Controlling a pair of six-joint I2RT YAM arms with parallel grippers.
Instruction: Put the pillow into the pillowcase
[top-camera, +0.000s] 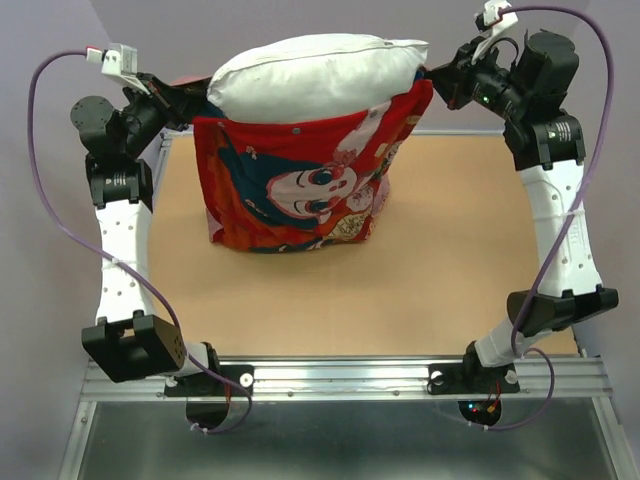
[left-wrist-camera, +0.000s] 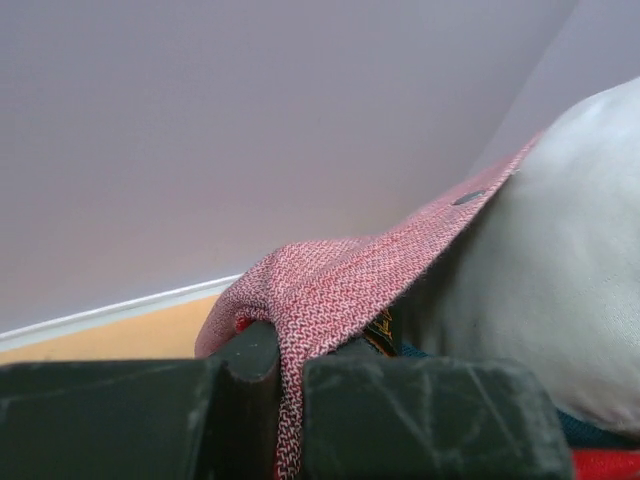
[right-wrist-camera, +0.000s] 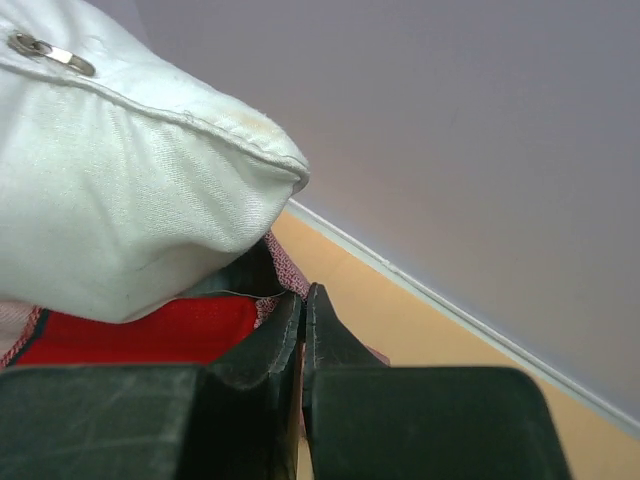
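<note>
Pillow (top-camera: 320, 75) sits part-way in the pillowcase (top-camera: 300, 185). Its top bulges out of the open mouth and the rest is hidden behind the red cartoon face. The pillowcase hangs upright over the table (top-camera: 450, 270), mouth up and closed end down; I cannot tell whether that end rests on the board.

The left gripper (top-camera: 185, 95) holds the left corner of the mouth. Its wrist view shows the fingers closed on a fold of the pinkish woven hem, with the pillow just beside them, inside the hem. The right gripper (top-camera: 440, 80) holds the right corner. Its fingers are pressed together with a thin edge of cloth between them, and the pillow's corner overhangs them from above and to the left.

The pillow's long axis runs left to right, from one gripper to the other, in line with the stretched mouth. Neither arm is clearly nearer, though the right end of the pillow looks closer to its gripper.

The way in is straight down, across that long axis. As I judge it, the next move depends on the mouth staying taut along the pillow's length while the pillow sinks between the two pinched corners.
</note>
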